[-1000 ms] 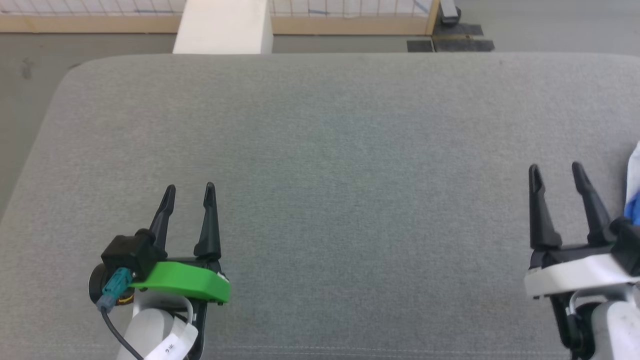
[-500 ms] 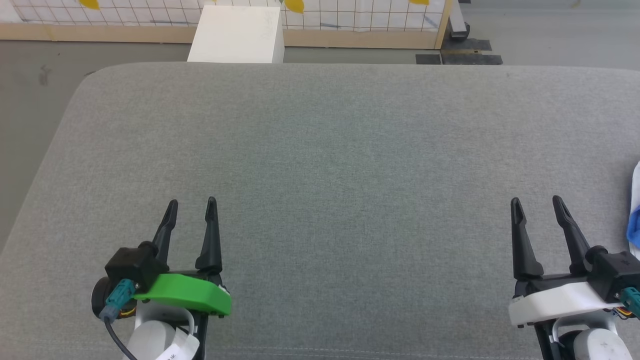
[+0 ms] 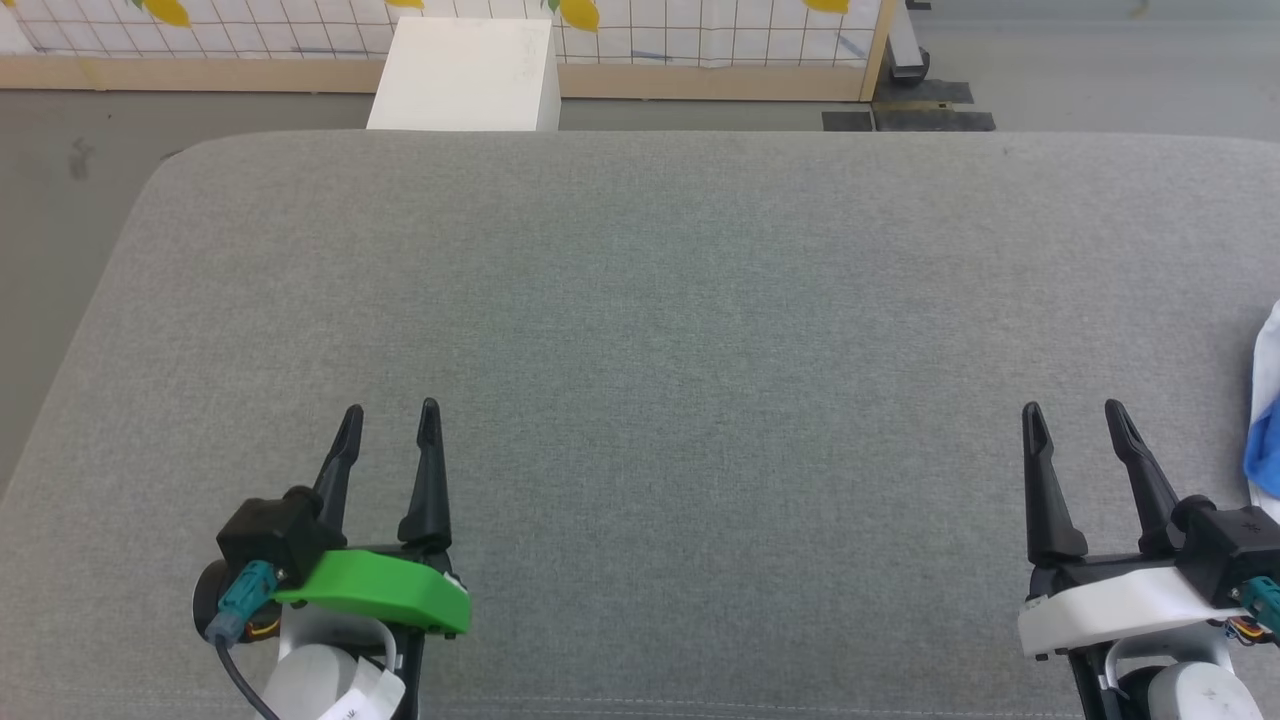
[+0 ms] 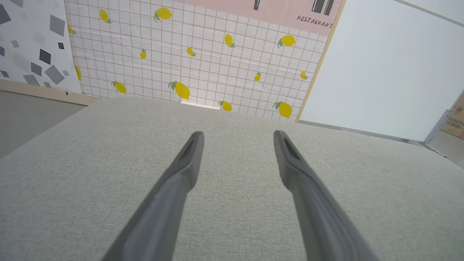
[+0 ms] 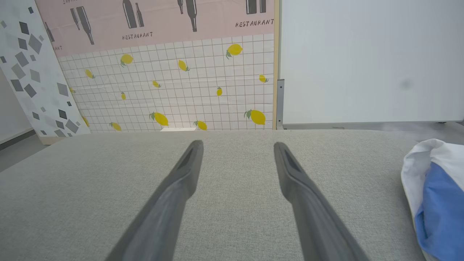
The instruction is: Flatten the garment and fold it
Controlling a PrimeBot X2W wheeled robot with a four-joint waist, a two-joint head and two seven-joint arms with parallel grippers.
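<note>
Grey padded surface (image 3: 640,300) spans most of the head view. Its far edge is straight and the far-left corner is rounded. Bare floor (image 3: 60,210) lies beyond on the left.

Left gripper (image 3: 391,408) sits low left with fingers apart and nothing between them. Right gripper (image 3: 1072,408) sits low right, likewise spread and empty. Both are above the fabric, well apart from each other, with a wide bare stretch between them and ahead of both.

The garment (image 3: 1265,440) lies at the surface's right edge, just beside the right gripper's outer finger. It is cut off by the frame. White cloth over a blue patch, apparently bunched, though too little shows to be sure.

White box (image 3: 462,75) stands past the far edge, against a lemon-print grid panel (image 4: 203,61).
</note>
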